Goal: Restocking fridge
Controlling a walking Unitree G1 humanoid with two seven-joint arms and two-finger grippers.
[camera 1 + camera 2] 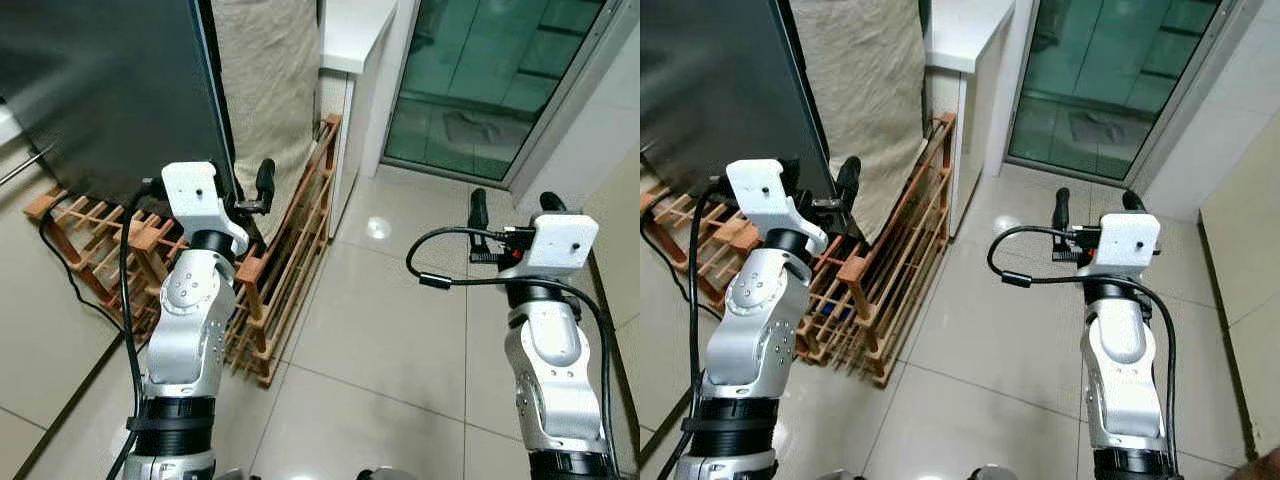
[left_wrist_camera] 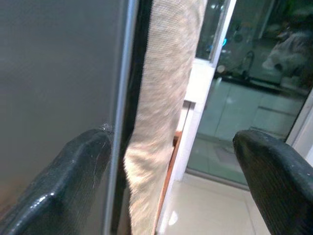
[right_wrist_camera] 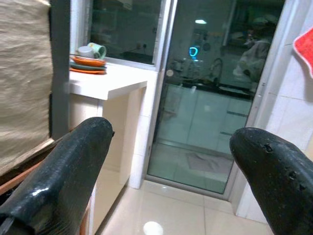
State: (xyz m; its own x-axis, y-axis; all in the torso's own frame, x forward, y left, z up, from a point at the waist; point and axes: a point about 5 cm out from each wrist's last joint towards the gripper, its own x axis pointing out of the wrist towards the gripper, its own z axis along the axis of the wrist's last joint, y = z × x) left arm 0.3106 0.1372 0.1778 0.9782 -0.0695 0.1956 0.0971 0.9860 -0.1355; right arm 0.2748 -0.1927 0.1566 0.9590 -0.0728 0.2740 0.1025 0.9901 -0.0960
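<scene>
Reaching for the fridge door (image 1: 100, 90), the left gripper (image 2: 171, 181) straddles its edge with fingers spread, right gripper (image 1: 510, 208) spread and empty well off from it; next likely closing and pulling it open.

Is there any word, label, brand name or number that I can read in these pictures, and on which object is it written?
No readable text in these pictures.
Dark fridge door: plain, no brand or label visible.
Left gripper and right gripper: open, no markings visible.
Glowing blue sign behind the glass door: too small and blurred to read.
Cup on the white counter: no legible print.
</scene>
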